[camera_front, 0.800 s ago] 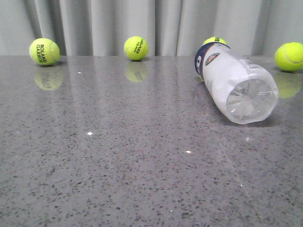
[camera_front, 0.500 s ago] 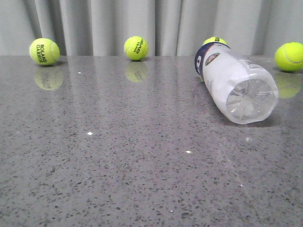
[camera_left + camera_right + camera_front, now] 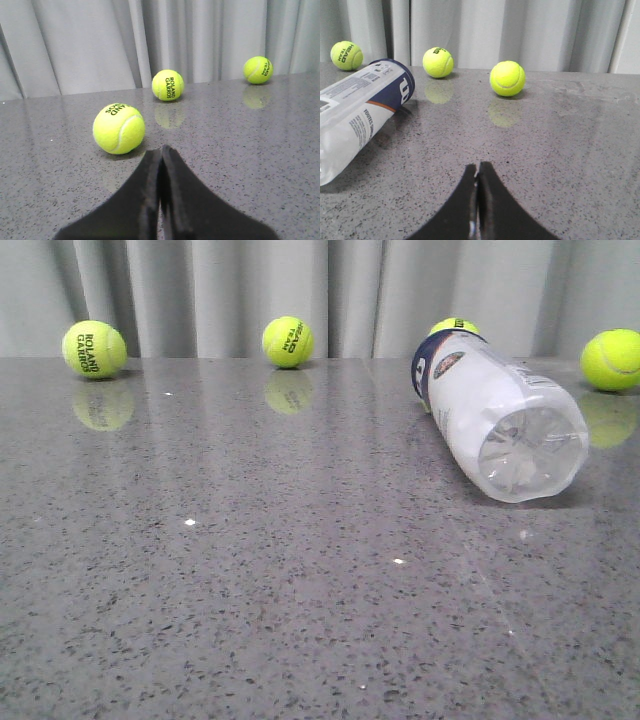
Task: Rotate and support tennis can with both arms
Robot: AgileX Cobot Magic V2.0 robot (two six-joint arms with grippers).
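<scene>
The tennis can (image 3: 495,415) lies on its side at the right of the grey table, clear base toward the camera, navy rim toward the curtain. It also shows in the right wrist view (image 3: 357,112), with its navy band and white "W". No arm shows in the front view. My left gripper (image 3: 161,150) is shut and empty, low over the table, with a tennis ball (image 3: 119,128) just beyond its tips. My right gripper (image 3: 479,166) is shut and empty, apart from the can and beside it.
Tennis balls stand along the back by the grey curtain: one far left (image 3: 94,349), one at the middle (image 3: 288,341), one behind the can (image 3: 453,326), one far right (image 3: 610,359). The table (image 3: 300,570) is polished speckled grey stone.
</scene>
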